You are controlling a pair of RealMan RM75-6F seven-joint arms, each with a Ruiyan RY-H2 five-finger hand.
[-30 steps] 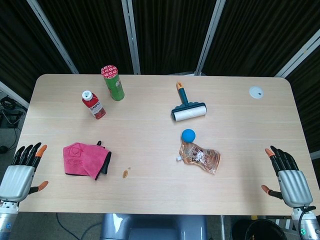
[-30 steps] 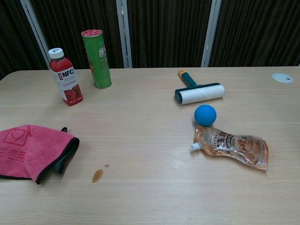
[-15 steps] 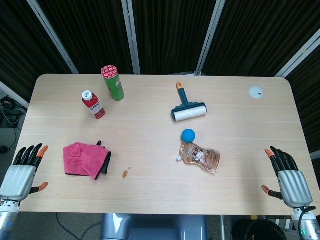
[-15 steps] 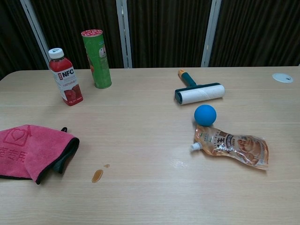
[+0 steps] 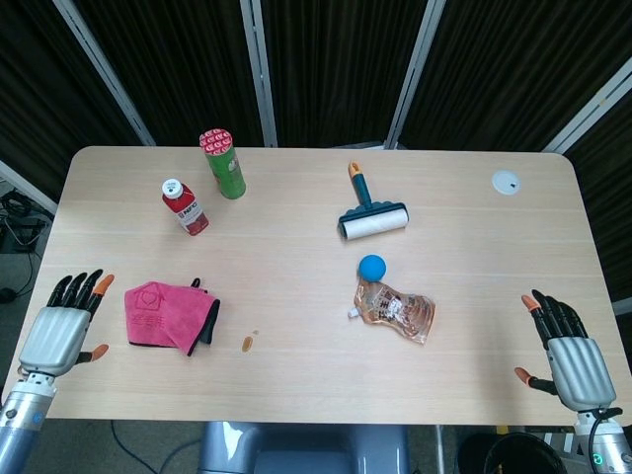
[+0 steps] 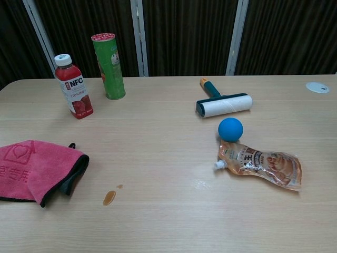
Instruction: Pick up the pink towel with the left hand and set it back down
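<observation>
At the far left the left hand [image 5: 61,334] hovers at the table [image 5: 296,197] edge, fingers spread apart and holding nothing, just beside the pink towel [image 5: 163,314] but not touching it. The towel lies folded flat on the near-left part of the table, its black trim showing on the right side; the chest view shows it untouched, with no hand over it. A small brown stain [image 5: 248,344] sits on the wood just right of the towel. Farther back stand a red juice bottle [image 5: 185,206] and a green canister [image 5: 223,164], both upright and well apart from the towel. Toward the middle lie a lint roller [image 5: 372,215], a blue ball [image 5: 371,267] and a clear pouch [image 5: 397,309], the ball touching or nearly touching the pouch. At the far right the right hand [image 5: 567,353] hovers near the table edge, also released with fingers spread. I judge this the approach step: the pick-up is not yet begun. The next move calls for carrying the left hand rightward over the towel, lowering it, and closing the fingers on a good bunch of cloth
</observation>
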